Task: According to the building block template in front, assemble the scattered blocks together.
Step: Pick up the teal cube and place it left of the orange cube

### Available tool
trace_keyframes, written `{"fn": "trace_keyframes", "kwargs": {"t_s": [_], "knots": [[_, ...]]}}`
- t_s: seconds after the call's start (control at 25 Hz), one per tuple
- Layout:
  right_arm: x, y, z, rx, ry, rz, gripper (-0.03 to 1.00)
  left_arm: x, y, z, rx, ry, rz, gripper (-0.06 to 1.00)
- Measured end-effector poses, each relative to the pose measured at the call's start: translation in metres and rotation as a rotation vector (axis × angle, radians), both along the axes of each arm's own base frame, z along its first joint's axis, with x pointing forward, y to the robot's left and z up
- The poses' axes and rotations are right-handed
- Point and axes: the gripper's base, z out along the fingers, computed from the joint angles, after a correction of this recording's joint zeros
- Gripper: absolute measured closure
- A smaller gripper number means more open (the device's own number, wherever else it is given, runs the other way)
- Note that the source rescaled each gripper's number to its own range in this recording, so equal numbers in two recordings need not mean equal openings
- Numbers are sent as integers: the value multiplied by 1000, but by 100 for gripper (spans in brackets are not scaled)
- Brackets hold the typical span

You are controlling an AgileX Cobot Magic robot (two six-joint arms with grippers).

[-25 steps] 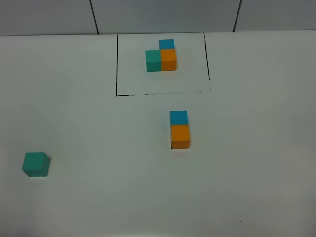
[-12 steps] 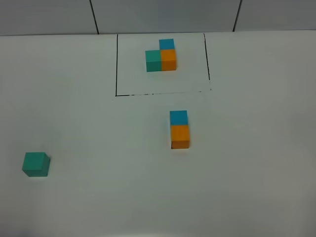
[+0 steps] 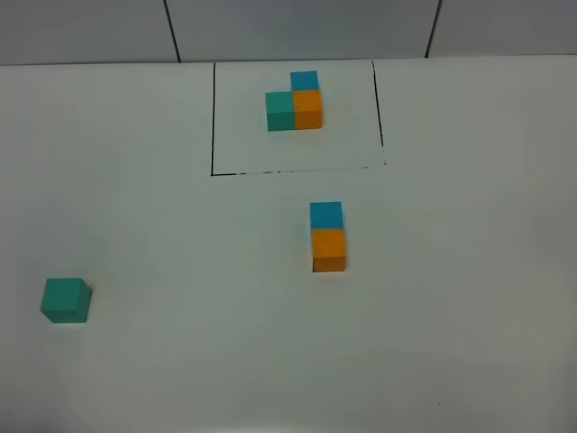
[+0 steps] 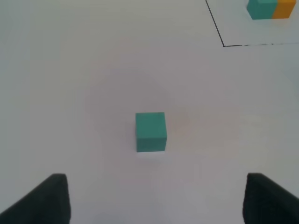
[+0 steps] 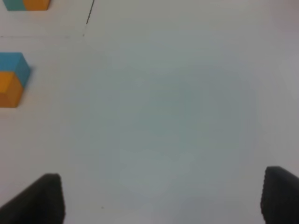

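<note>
Both apart, empty: left claw point(image 4: 154, 200), right claw point(image 5: 163, 198). We fear lone near-left teal cube point(image 3: 66, 300), docked hard, shoves orange cube point(image 3: 329, 248) off blue cube point(image 3: 326, 215).

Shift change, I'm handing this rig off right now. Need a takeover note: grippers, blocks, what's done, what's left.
Grippers: left gripper open and empty, with the teal block ahead of it, untouched. The right gripper is open and empty.
Things: template sits inside the black outline at the far side of the table. The teal block is alone at near left.
Done: blue block and orange block touch, blue on the far side, as in the template.
Left: set the teal block against the orange block's left face.
</note>
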Motion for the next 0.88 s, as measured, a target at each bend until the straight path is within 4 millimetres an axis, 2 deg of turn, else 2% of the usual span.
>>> {"fn": "trace_keyframes", "kwargs": {"t_s": [0.88], "knots": [[0,0,0,1,0,-1,24,2,0,1,-3,12,4,24]]}}
